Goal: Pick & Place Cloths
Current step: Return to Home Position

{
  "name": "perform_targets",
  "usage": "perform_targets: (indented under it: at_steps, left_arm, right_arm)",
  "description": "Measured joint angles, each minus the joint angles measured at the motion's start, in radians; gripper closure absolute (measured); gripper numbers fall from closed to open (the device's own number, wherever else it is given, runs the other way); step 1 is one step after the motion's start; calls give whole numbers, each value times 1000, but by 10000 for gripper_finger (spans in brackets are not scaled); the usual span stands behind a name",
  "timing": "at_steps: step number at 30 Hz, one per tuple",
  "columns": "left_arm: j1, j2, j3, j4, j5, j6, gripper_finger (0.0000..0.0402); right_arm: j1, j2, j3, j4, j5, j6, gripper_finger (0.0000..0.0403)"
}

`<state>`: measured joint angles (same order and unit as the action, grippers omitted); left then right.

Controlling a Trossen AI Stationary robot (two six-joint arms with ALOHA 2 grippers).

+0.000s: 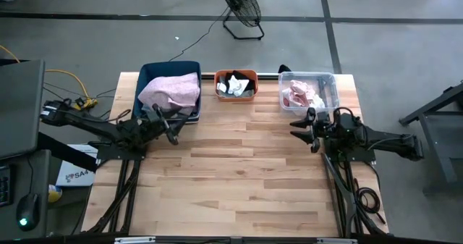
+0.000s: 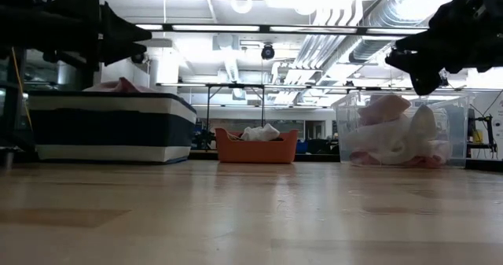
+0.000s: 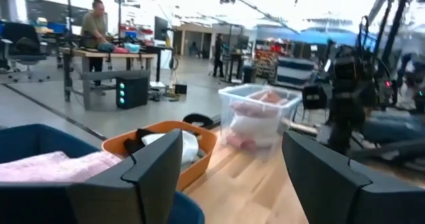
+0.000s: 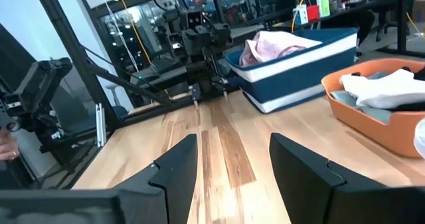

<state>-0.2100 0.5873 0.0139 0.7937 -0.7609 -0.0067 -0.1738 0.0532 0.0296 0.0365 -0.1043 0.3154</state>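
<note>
My left gripper (image 1: 171,125) and right gripper (image 1: 302,127) hang empty, fingers apart. Cloths (image 1: 304,95) lie in the clear bin (image 1: 307,74) just beyond my right gripper. A pink cloth (image 1: 170,90) fills the blue bin (image 1: 155,66) beside my left gripper, and the orange bin (image 1: 236,72) stands between the two.

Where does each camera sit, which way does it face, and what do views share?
High: overhead, straight down; table, left gripper, right gripper.
Low: tabletop height, facing blue bin, orange bin, clear bin; grippers above.
Left wrist: past own fingers toward orange and clear bins, right arm.
Right wrist: past own fingers toward blue bin, left arm.
Shared: orange bin in all four.
</note>
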Motion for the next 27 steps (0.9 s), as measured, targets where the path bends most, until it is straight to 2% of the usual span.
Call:
perform_targets:
  at_steps: [11, 19, 27]
  left_arm:
    - [0, -314, -2, -401, 22, -36, 149]
    - [0, -585, -3, -696, 153, -55, 149]
    - [0, -564, -2, -732, 283, 1, 149]
  right_arm:
    - [-1, 0, 2, -50, 0, 3, 223]
    - [-1, 0, 2, -48, -2, 5, 223]
    - [-1, 0, 2, -48, -6, -6, 223]
